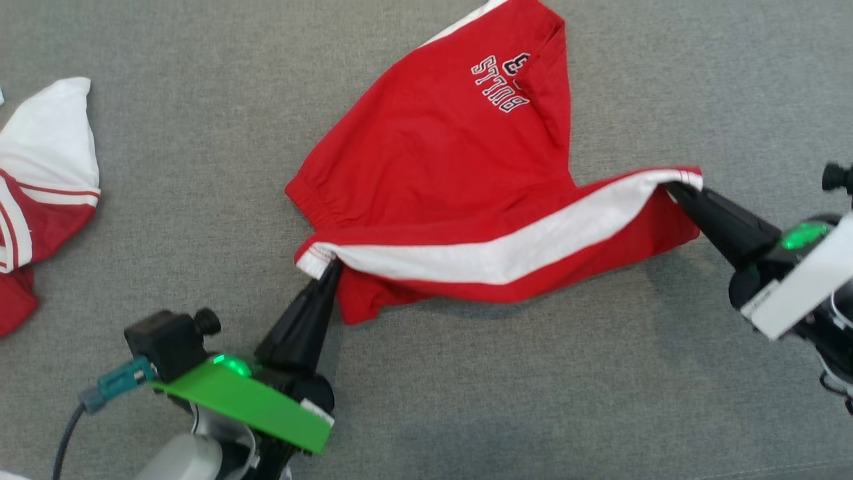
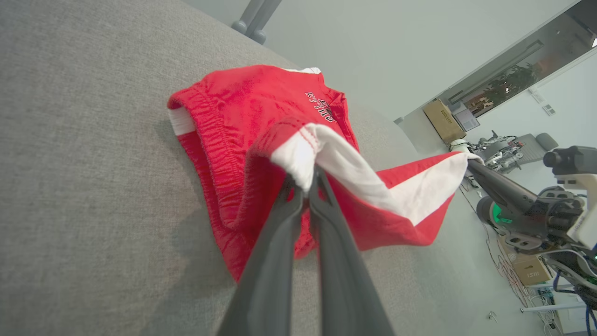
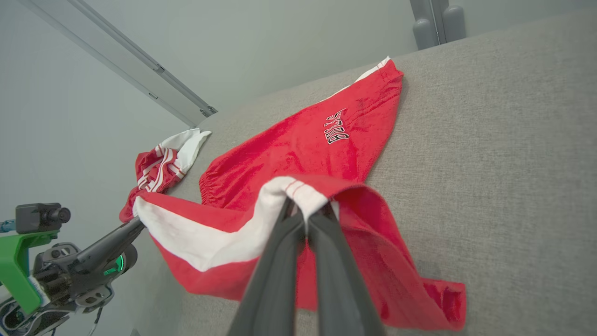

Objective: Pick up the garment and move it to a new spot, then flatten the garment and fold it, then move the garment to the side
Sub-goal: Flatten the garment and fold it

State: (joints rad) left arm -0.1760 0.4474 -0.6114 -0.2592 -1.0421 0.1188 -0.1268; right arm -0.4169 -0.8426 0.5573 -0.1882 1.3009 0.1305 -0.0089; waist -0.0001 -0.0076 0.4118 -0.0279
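Note:
Red shorts with a white side stripe and "BULLS" lettering lie partly on the grey fabric surface, their near edge lifted. My left gripper is shut on the white stripe's end at the waistband corner. At the stripe's other end, my right gripper is shut on the hem corner. The stripe hangs stretched between the two grippers, sagging a little. The far part of the shorts rests flat on the surface. In the left wrist view the right gripper holds the raised far corner.
A second red-and-white garment lies crumpled at the left edge of the grey surface; it also shows in the right wrist view. Open grey surface spreads to the right and in front of the shorts.

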